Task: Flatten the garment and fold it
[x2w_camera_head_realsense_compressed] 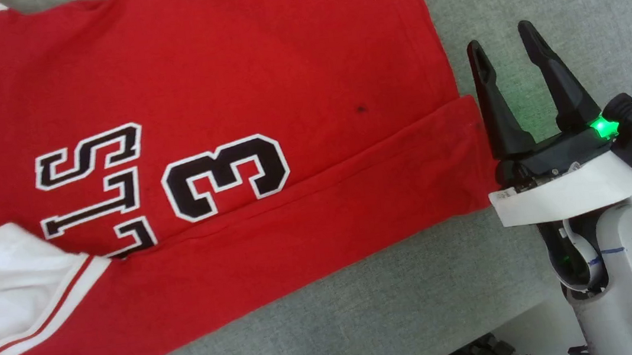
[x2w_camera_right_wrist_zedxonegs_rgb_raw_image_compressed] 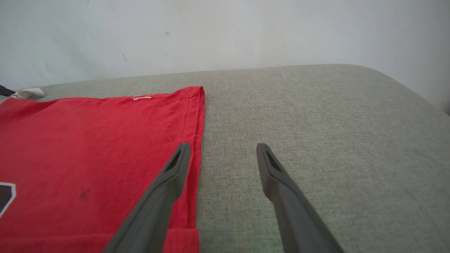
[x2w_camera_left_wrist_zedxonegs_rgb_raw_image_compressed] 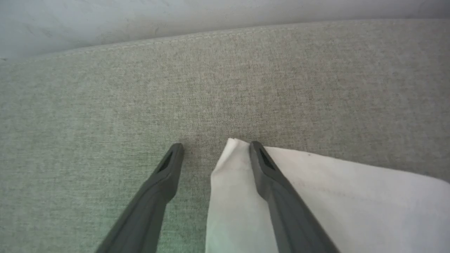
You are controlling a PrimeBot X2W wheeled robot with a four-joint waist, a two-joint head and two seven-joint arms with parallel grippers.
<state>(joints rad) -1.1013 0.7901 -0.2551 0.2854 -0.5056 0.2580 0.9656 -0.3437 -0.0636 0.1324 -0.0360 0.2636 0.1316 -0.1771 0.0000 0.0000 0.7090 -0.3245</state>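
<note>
Where the garment (x2w_camera_head_realsense_compressed: 278, 56) lies spread on the grey cushion (x2w_camera_head_realsense_compressed: 367, 314), you can read a black, white-outlined "3" (x2w_camera_head_realsense_compressed: 226, 176) beside an "S" and an "L", all turned sideways. A white sleeve (x2w_camera_head_realsense_compressed: 1, 285) lying over the chest hides the rest of the lettering, and the shirt runs off the head view's left edge. Your right gripper (x2w_camera_head_realsense_compressed: 500, 36) stands open just beside the hem, holding nothing. Your left gripper (x2w_camera_left_wrist_zedxonegs_rgb_raw_image_compressed: 216, 144) is open too, one finger over white cloth
</note>
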